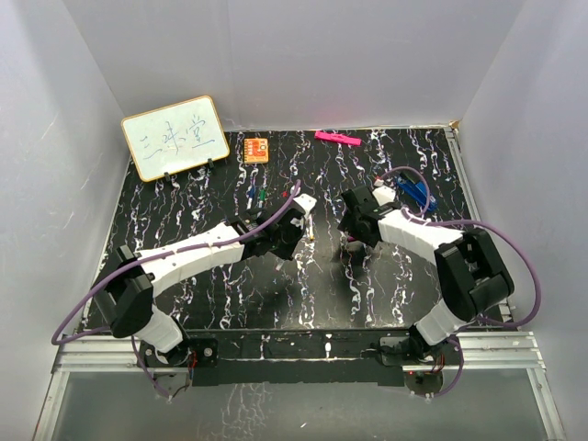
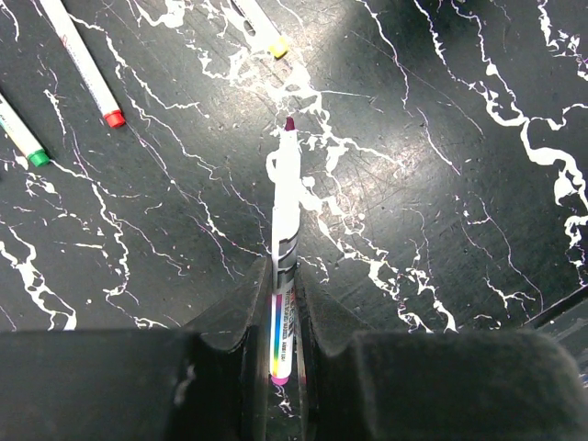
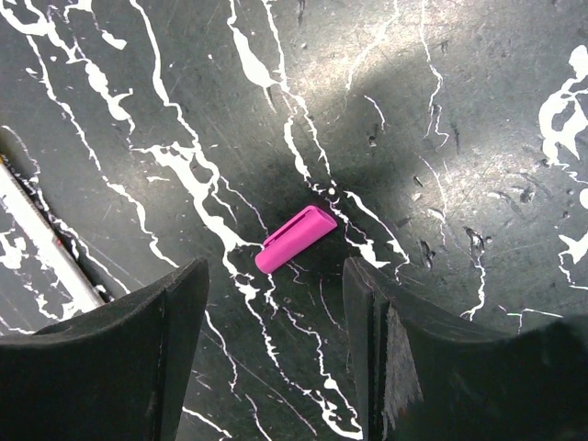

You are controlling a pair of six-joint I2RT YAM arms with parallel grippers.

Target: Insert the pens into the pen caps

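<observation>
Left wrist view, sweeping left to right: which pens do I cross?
From the left: green-tipped pen → red-tipped pen → yellow-tipped pen → maroon-tipped pen, gripped in the left claw.

Maroon-tipped pen (image 2: 287, 197) clamped; pink cap (image 3: 296, 238) lies flat.

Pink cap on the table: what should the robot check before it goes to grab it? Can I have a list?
1. The left claw is shut on the pen: ok.
2. The pen tip is bare and sticks out ahead: ok.
3. The right claw is open: ok.
4. The pink cap is lined up with the right claw's gap: ok.
5. The cap is lifted off the table: not ok, it lies flat.
6. The cap's colour matches the pen tip: cannot tell.
</observation>
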